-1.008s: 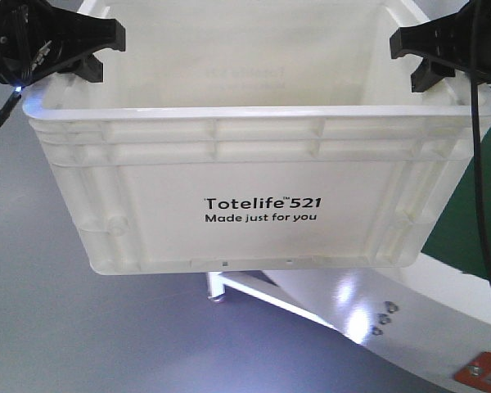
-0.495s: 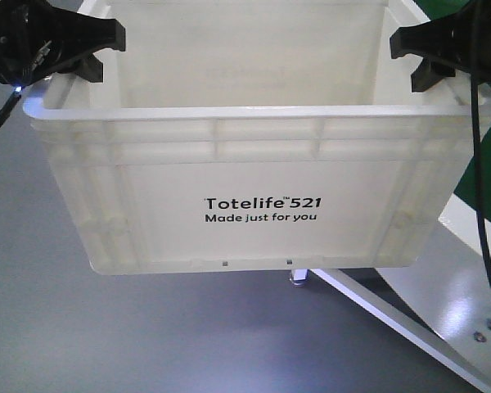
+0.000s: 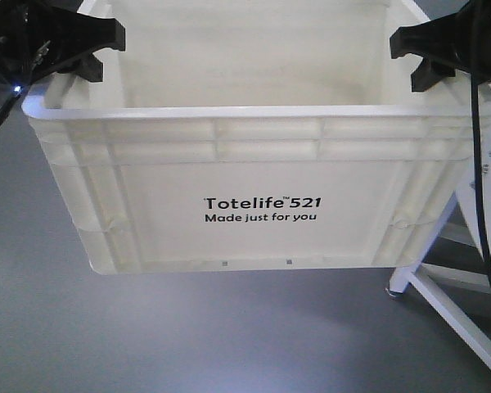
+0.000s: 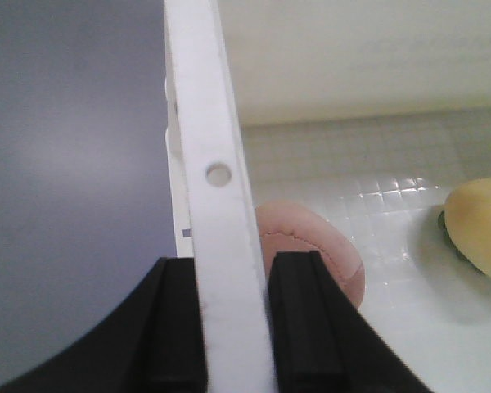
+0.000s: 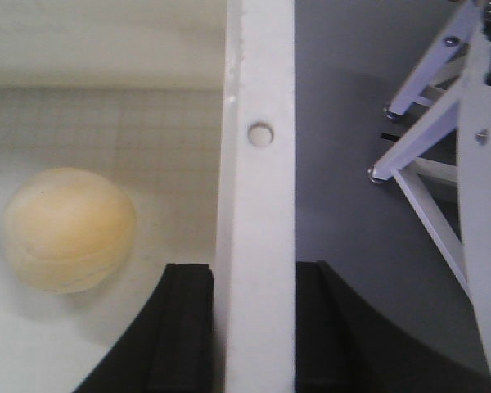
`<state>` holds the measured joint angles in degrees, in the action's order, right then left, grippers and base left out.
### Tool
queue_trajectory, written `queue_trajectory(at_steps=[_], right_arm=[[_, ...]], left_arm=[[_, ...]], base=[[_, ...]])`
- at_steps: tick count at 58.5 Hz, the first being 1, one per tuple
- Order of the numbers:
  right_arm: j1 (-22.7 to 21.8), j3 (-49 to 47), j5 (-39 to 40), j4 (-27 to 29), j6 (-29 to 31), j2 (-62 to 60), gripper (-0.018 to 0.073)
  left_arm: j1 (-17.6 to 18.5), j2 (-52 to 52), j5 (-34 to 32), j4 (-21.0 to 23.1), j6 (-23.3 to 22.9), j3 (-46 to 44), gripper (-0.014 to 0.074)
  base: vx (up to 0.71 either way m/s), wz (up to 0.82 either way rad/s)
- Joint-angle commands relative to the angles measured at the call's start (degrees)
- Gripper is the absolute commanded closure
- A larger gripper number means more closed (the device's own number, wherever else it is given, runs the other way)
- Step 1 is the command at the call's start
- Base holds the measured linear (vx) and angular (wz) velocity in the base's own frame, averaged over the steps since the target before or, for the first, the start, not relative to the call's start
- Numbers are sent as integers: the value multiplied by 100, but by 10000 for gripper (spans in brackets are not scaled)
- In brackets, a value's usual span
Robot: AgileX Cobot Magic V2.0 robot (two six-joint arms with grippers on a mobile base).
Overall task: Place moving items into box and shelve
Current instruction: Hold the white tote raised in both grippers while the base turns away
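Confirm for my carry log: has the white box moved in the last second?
Yes. The box has moved left in the front view: the fixed white table leg, earlier beneath its middle, now stands at its right corner.

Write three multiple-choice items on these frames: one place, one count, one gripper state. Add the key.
1. Where is the pinkish ball?
A) on the ground outside
B) on a shelf
C) inside the box, close to the left gripper

2. How many balls lie in the box?
A) two
B) one
C) three

3. What is the right gripper doing?
A) hanging open
B) clamped on the box rim
C) pressing the ground

Key:
1 C: the left wrist view shows it on the box bottom beside the gripped wall.
2 A: the pinkish one plus a yellow ball.
3 B: its fingers sit on either side of the rim.
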<state>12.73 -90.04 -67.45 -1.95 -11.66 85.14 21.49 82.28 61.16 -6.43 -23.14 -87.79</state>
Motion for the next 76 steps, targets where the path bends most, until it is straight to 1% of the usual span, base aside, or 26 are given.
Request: queue_trajectory(at_steps=[1, 40, 76], right_arm=[[-80, -200, 475, -522, 79, -275, 560], [-80, -200, 468, -522, 79, -275, 560], [-80, -200, 468, -529, 79, -275, 560]], left_arm=[[-32, -330, -614, -435, 62, -246, 597], [-32, -331, -608, -435, 62, -246, 597], [-32, -331, -589, -435, 62, -246, 597]], base=[[-17, 74], [-14, 81], [-5, 76]])
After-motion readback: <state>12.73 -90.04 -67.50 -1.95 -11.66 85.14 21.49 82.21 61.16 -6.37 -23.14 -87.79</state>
